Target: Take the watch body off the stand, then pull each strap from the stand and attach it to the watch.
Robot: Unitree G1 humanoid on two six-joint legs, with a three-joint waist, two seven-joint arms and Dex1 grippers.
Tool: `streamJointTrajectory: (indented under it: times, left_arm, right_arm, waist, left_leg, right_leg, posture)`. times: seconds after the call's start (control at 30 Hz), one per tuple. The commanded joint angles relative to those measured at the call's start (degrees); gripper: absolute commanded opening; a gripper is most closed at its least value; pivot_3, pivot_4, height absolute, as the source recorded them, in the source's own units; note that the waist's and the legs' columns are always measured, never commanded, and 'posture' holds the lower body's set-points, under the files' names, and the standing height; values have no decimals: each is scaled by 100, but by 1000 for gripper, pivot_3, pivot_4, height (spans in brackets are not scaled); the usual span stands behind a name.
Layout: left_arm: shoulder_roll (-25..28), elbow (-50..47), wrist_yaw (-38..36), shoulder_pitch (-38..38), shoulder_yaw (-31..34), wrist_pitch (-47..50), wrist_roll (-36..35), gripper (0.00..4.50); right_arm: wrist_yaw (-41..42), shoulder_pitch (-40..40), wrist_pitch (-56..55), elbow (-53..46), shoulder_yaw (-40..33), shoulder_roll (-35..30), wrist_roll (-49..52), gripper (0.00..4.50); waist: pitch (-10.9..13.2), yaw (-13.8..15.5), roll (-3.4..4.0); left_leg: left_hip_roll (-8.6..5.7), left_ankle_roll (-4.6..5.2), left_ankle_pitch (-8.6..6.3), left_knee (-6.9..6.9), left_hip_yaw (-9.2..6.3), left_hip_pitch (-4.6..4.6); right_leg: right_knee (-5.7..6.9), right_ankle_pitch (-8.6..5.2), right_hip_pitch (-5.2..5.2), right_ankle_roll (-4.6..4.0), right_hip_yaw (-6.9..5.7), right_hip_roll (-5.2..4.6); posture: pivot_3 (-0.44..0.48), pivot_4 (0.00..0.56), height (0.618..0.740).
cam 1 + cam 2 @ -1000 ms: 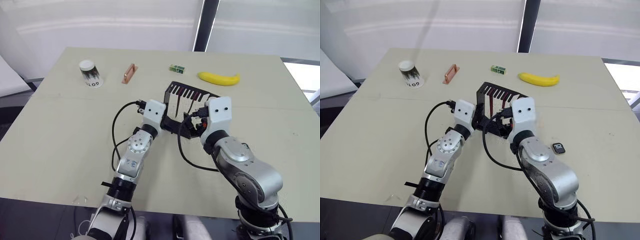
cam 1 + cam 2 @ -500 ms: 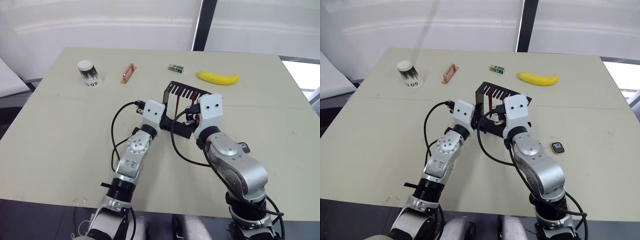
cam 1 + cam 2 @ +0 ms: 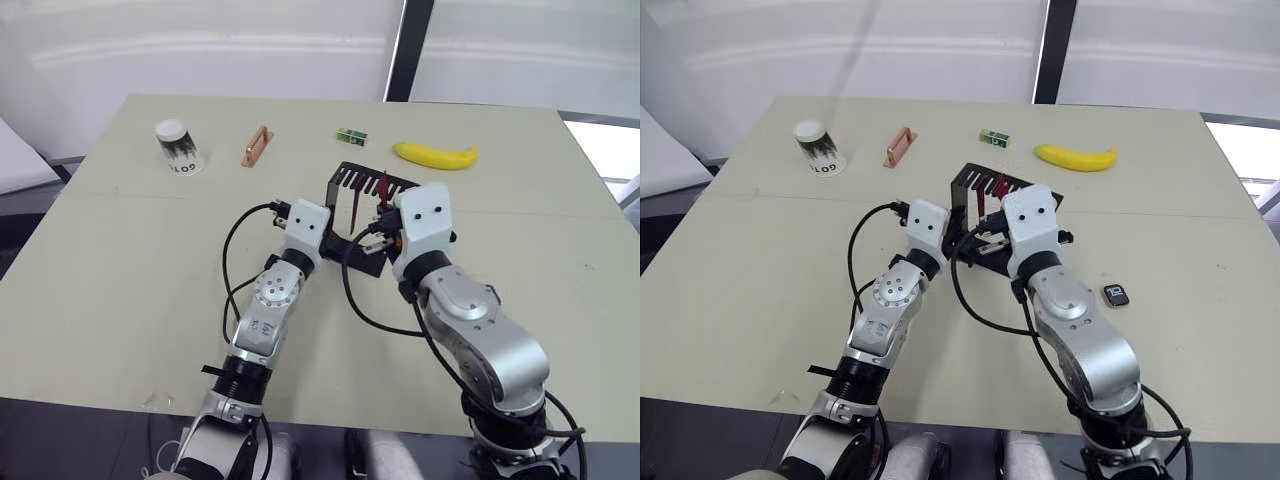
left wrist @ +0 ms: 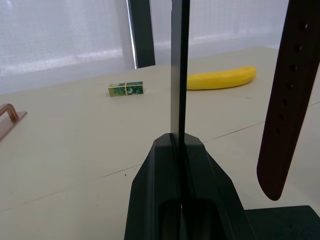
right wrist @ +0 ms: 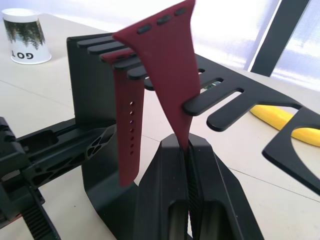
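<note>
Black fingers of right gripper (image 5: 187,150) pinched shut on one dark red strap (image 5: 172,65), angled up between stand's (image 5: 92,90) comb teeth. Left gripper (image 4: 179,145) clamped tight on stand's upright edge. Second strap (image 5: 129,130) hanging from a slot. Watch body (image 3: 1116,295) flat on surface (image 3: 760,260), apart, at right.

A pale beige tabletop (image 3: 740,260) carries several things. Along its far side, upper left to upper right: a white paper cup (image 3: 816,147) standing upside down, a copper-coloured bar (image 3: 899,146), a small green block (image 3: 994,138) and a yellow banana (image 3: 1076,157). The black stand (image 3: 975,215) rests near the centre. The small watch body (image 3: 1116,295) lies at centre right.
</note>
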Motion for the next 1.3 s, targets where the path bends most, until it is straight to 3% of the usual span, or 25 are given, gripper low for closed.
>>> streamJointTrajectory:
  times: [0.03, 0.37, 0.47, 0.7, 0.87, 0.97, 1.03, 1.13, 1.3]
  left_arm:
    - [-72, -75, 17, -74, -9, -56, 15, 0]
    - [-43, -159, -125, 14, -8, 150, -54, 0]
    - [-5, -291, -263, 89, -25, 213, -123, 988]
    - [672, -1248, -1174, 662, 112, 702, -521, 4368]
    - [1868, -2482, -2788, 1493, 692, 1288, -1895, 4443]
    - [2301, -2672, -3215, 1486, 1023, 1931, -2633, 4443]
    - [2796, -2777, -3814, 1572, 1518, 2865, -3738, 4443]
    - [3455, -2928, -4566, 1612, 1968, 3516, -4834, 4443]
    - [3705, -2772, -4663, 799, 2331, 4160, -6144, 4443]
  right_arm:
    - [404, 181, 129, -602, -131, -204, 149, 42]
    - [1812, 1036, 189, -1160, -1304, -976, 1244, 42]
    - [1934, 1036, 137, -1045, -1462, -1048, 1396, 0]
    - [2668, 1176, -92, -820, -1872, -1357, 2065, 0]
    - [3526, 1066, -394, -200, -2181, -1808, 2667, 0]
    - [3869, 864, -470, 159, -2284, -1995, 3003, 0]
    - [4154, 638, -448, 442, -2279, -2117, 3250, 0]
    - [4523, 388, -384, 748, -2187, -2272, 3575, 0]
    - [4771, -137, 48, 1203, -2141, -2197, 4524, 0]
  waist:
    - [0, 6, 0]
    - [0, 8, -2]
    - [0, 9, -2]
    - [0, 5, -2]
    - [0, -73, -2]
    - [1, -67, -2]
    - [1, -66, -2]
    - [2, -122, -3]
    - [6, -94, -9]
  left_leg:
    - [0, 0, 0, 0, 0, 0]
    - [0, 1, 0, 0, 0, -2]
    - [0, 0, 1, 0, 0, -2]
    - [1, 0, 1, -1, -1, -2]
    - [3, 0, 0, -6, 0, -1]
    - [4, 1, 3, -2, -2, -1]
    - [2, 5, 4, -1, -5, 5]
    - [4, 8, 1, -8, -7, 6]
    - [3, 12, -1, -1, -10, 3]
  right_leg:
    - [-1, 0, 0, 0, 0, 0]
    - [-9, 0, 0, 0, 1, 1]
    - [-9, 0, 0, 0, 1, 1]
    - [-9, 0, -2, 0, 1, 0]
    - [-11, -2, -2, -4, 2, 0]
    - [-22, -4, 4, -7, -1, -2]
    - [-27, -4, 14, -7, -3, -5]
    - [-26, -4, 14, -7, -5, -4]
    - [-32, -4, 19, -7, -8, -8]
  posture:
    - [0, 150, 740]
    - [0, 150, 740]
    - [0, 150, 740]
    - [0, 150, 740]
    - [0, 150, 740]
    - [0, 150, 740]
    - [0, 150, 740]
    - [0, 150, 740]
    - [0, 150, 740]
